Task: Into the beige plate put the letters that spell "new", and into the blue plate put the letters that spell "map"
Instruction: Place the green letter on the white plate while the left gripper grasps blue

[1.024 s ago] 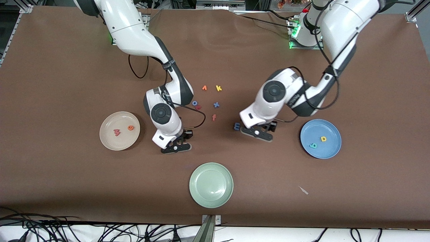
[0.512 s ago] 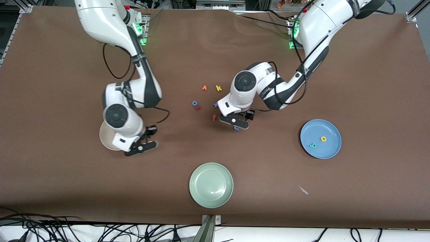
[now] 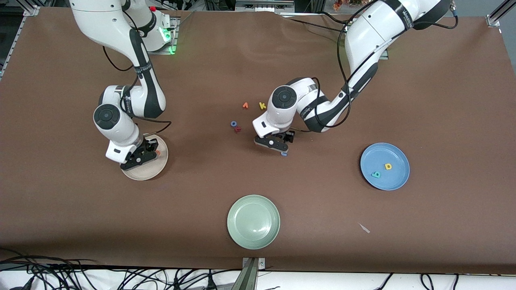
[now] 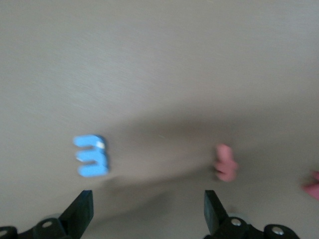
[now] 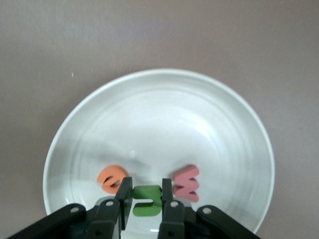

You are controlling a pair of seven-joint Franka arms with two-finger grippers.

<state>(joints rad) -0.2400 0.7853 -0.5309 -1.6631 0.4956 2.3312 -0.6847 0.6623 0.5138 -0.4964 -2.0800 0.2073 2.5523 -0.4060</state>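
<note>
- Three plates lie on the brown table [image 3: 443, 100]: the beige plate [image 3: 157, 169] toward the right arm's end, the blue plate [image 3: 393, 181] toward the left arm's end, and a pale green plate [image 3: 253, 221] between them, nearest the front camera.
- The beige plate holds an orange "e" [image 5: 112, 179] and a salmon "w" [image 5: 187, 182].
- The right gripper [image 5: 146, 195] hangs over the beige plate, its fingers clamped on the green "n" [image 5: 147, 200], between the other two letters.
- The blue plate holds two letters, a teal "a" [image 3: 376, 174] and a yellow "p" [image 3: 388, 166].
- The left gripper [image 3: 275, 146] is low over the middle of the table, its fingers spread wide and holding nothing.
- The blue "m" [image 4: 91, 156] lies on the table just beside the left gripper; in the front view only an edge of it shows under the gripper.
- A salmon letter [image 4: 226, 162] lies near the gripper's other finger.
- Four loose letters show in the front view, farther from the camera: orange [image 3: 245, 105], yellow [image 3: 262, 106], blue [image 3: 233, 124] and red [image 3: 238, 129].
</note>
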